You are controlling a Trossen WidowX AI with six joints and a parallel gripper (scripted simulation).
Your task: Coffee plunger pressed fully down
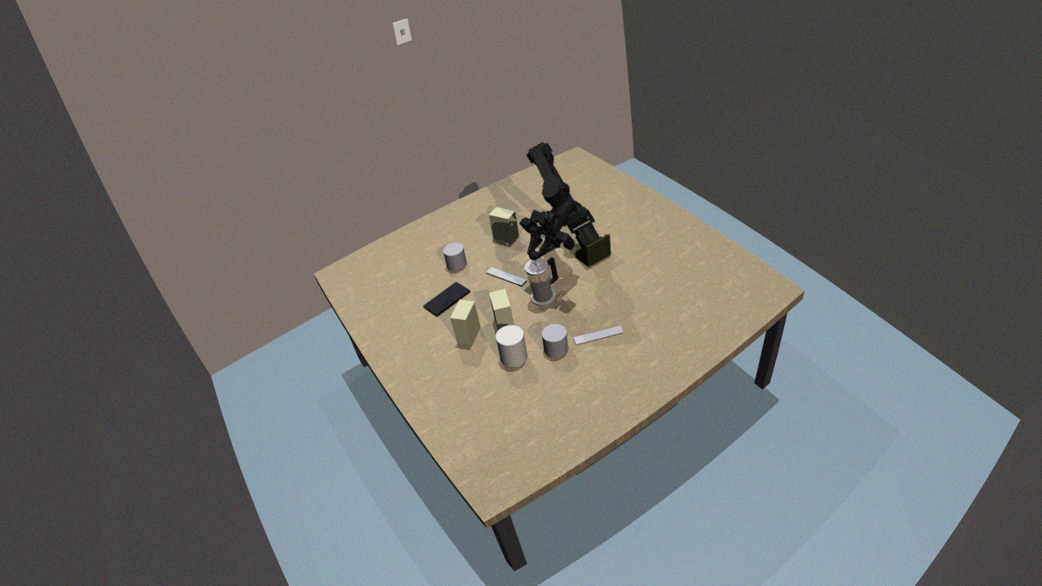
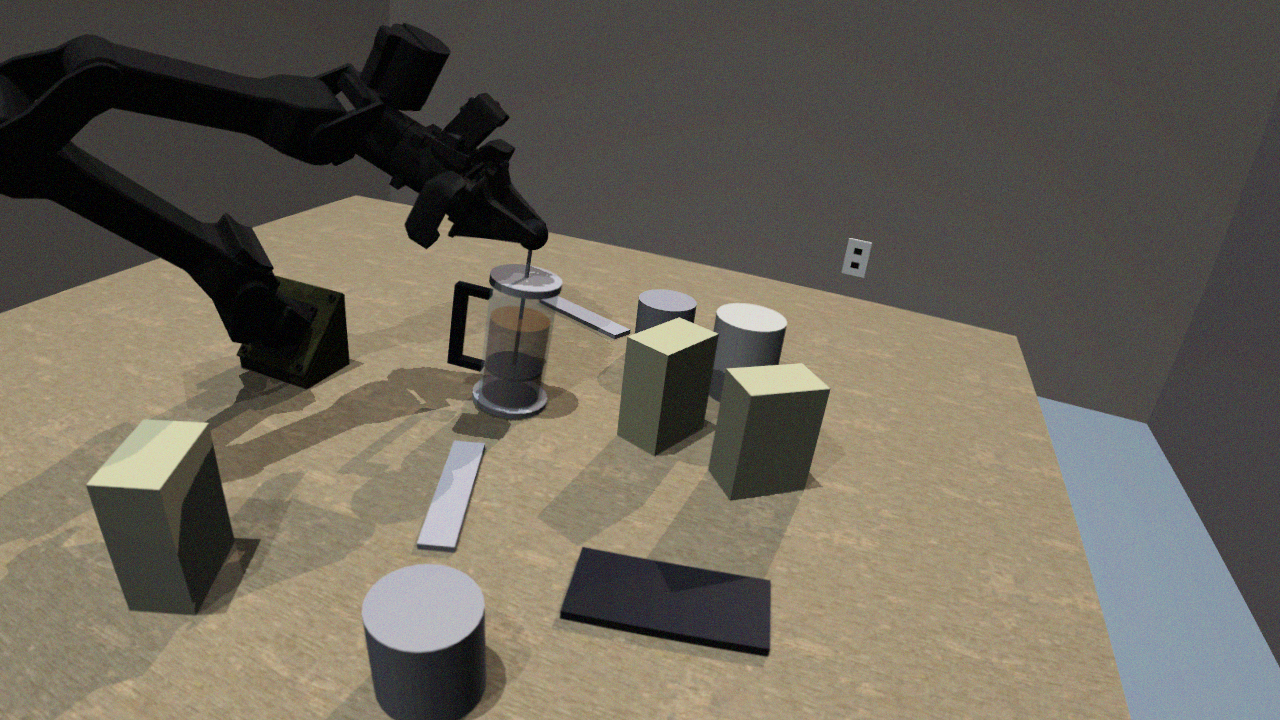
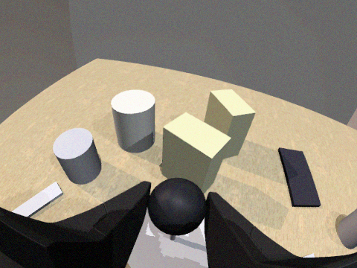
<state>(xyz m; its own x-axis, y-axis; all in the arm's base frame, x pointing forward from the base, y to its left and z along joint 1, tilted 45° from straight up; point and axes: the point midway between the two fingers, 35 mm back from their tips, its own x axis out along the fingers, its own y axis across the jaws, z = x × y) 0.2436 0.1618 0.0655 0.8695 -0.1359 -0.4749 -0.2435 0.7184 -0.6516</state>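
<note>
Plunger knob (image 3: pixel 177 205) clamped in the jaws

The knob is gripped from both sides so the rod is driven straight; the French press (image 2: pixel 516 344) stands slightly tipped directly below on the table (image 2: pixel 895 501).

The top view hangs high and far off, looking steeply down on the whole wooden table (image 1: pixel 655 378), the blue floor and a wall behind. The exterior view sits low and close at the table's edge, facing across the objects toward the arm's base (image 2: pixel 295 335), with the wall outlet (image 2: pixel 856 257) beyond. The wrist view rides on the gripper (image 3: pixel 177 214), looking down past the plunger knob (image 3: pixel 177 205) from very near. All three share the French press (image 2: pixel 514 344) and the two cream blocks (image 2: pixel 666 385) beside it.
</note>
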